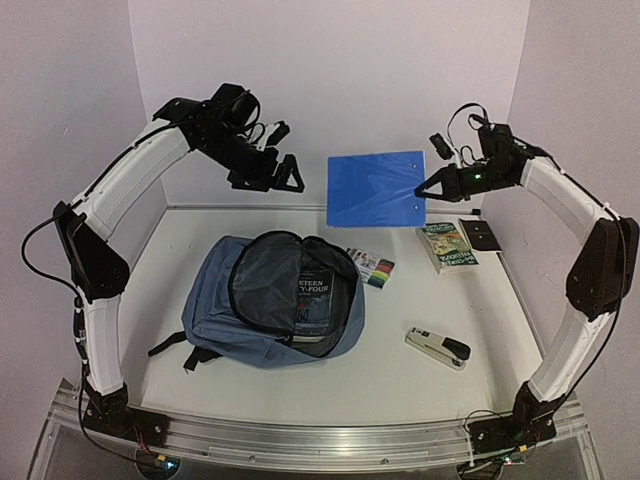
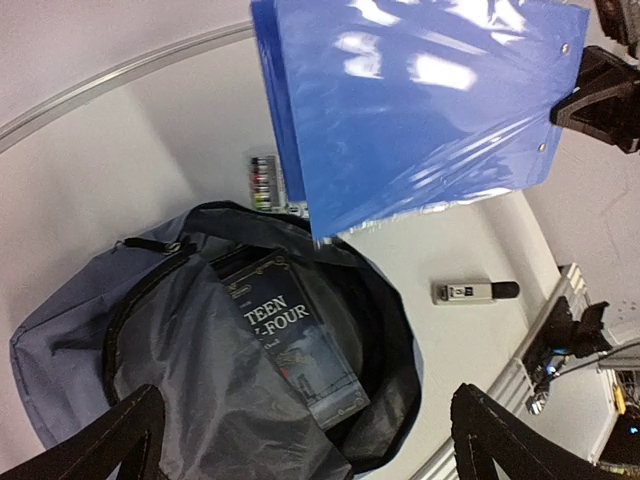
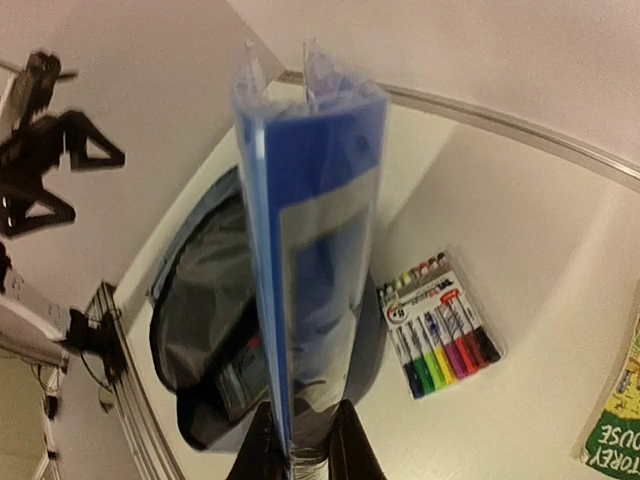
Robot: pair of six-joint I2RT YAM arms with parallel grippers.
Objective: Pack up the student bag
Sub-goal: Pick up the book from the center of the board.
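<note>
Right hand [image 1: 424,189] clamps a blue folder [image 1: 375,190] aloft near the student bag [image 1: 215,297]; left hand [image 1: 268,178] spread wide.

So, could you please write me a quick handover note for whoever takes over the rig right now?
Left claw: open, empty, raised.
Right claw: shut on the folder, held in the air.
Done: bag lies open, one book inside.
Left: folder to go in; markers, green book and stapler lie outside the bag.
</note>
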